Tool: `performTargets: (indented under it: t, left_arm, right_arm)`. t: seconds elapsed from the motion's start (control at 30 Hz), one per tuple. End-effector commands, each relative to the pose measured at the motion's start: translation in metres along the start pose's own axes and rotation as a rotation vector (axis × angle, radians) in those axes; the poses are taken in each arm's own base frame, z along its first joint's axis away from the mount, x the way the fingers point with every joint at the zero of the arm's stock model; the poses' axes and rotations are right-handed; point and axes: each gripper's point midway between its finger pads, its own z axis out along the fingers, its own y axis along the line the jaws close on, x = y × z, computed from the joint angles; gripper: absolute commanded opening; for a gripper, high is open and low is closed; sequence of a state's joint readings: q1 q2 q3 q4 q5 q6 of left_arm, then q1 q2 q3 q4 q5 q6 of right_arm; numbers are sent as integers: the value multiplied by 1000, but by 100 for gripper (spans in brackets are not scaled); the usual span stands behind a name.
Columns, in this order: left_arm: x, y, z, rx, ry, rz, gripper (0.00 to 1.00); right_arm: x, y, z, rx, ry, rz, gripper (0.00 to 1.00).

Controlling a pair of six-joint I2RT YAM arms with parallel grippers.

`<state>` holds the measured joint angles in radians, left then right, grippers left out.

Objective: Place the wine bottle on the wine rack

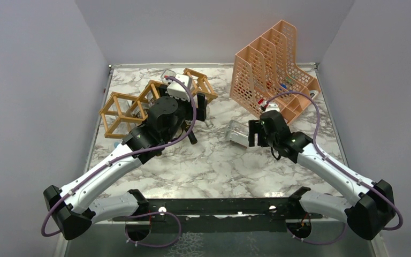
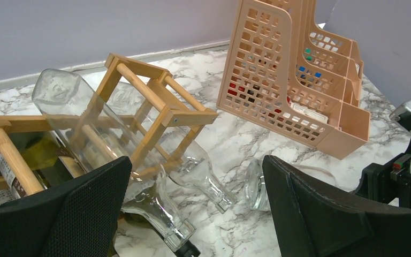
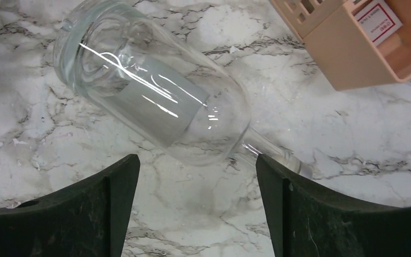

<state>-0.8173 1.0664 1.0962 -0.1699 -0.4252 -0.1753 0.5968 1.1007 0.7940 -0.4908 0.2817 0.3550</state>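
Lying on its side on the marble table [image 1: 208,166], the clear bottle [image 3: 155,96] rests between the rack [image 1: 123,110] and the peach mesh holder [image 1: 270,69] and touches neither. Its base points toward the rack; its neck runs toward the holder's low front corner.

The right claw [image 3: 195,160] hangs just over the bottle with its jaws spread wide, gripping nothing. The neck's tip lies just beside one finger, though I cannot tell whether they touch.

The left claw [image 2: 195,160] is also wide open and empty, poised near the front of the rack. The rack stands at the table's far left and already carries other bottles [image 2: 85,123] — two clear ones slanting down through the cells, necks reaching the marble, and a dark green one low on the left.
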Motion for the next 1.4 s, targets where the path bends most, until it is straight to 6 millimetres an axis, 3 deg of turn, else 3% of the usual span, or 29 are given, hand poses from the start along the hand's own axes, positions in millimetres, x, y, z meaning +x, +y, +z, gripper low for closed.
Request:
performTargets:
  t: [0.0, 0.27, 0.73, 1.07, 1.2, 1.37]
  left_arm:
    - [-1, -2, -4, 31, -8, -1, 99]
    - [1, -2, -6, 35, -2, 8, 99]
    - [-1, -1, -8, 40, -13, 7, 99]
    - [-3, 0, -8, 35, -18, 16, 99]
    - [-4, 0, -8, 32, -20, 19, 99]
    - [-4, -1, -6, 37, -18, 22, 99]
  right_arm:
    - [-5, -18, -8, 109, -22, 72, 83]
    - [8, -28, -2, 159, 25, 95, 85]
    - [22, 14, 42, -63, 142, -95, 88]
    - [37, 35, 51, -161, 248, -97, 88]
    - [27, 45, 45, -212, 230, -100, 88]
    - [-5, 44, 34, -192, 134, -87, 88]
